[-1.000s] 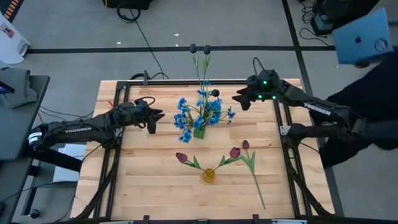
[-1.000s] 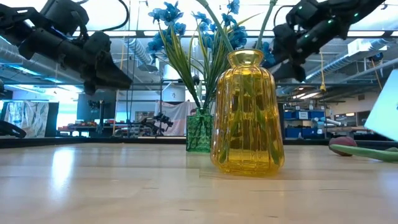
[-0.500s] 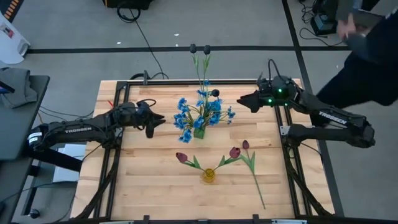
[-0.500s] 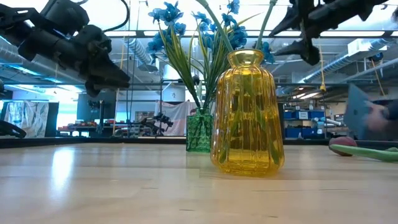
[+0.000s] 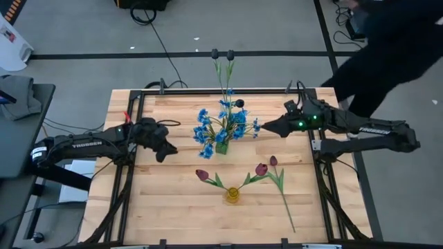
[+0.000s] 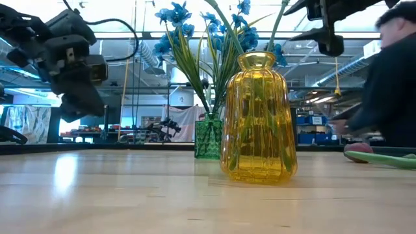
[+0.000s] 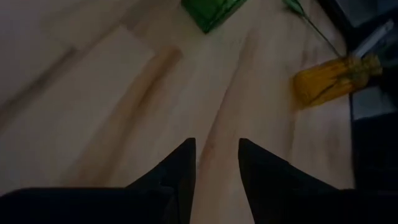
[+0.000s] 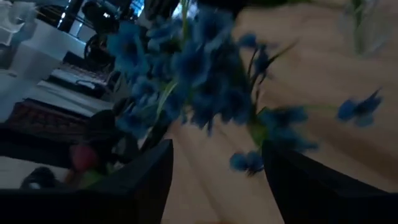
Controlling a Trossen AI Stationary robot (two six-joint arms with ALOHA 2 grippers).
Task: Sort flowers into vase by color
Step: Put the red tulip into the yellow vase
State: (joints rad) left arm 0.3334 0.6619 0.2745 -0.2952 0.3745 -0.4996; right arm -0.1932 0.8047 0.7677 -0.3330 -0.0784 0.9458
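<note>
1. Blue flowers (image 5: 223,126) are seen standing in the green vase (image 5: 221,146) mid-desk.
2. Red buds (image 5: 261,169) are held by the yellow vase (image 5: 232,196); another bud (image 5: 273,161) lies on the desk (image 5: 152,207).
3. Right gripper (image 5: 261,127) is spread wide, empty, just beside the blue blossoms.
4. Left gripper (image 5: 170,150) is narrowed, nothing held.

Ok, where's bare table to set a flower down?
Bare wood: the near-left corner left of the yellow vase, and the far-left strip behind the left gripper. Crowded: the middle, around the green vase with blue flowers, and the loose red tulip near-right.
</note>
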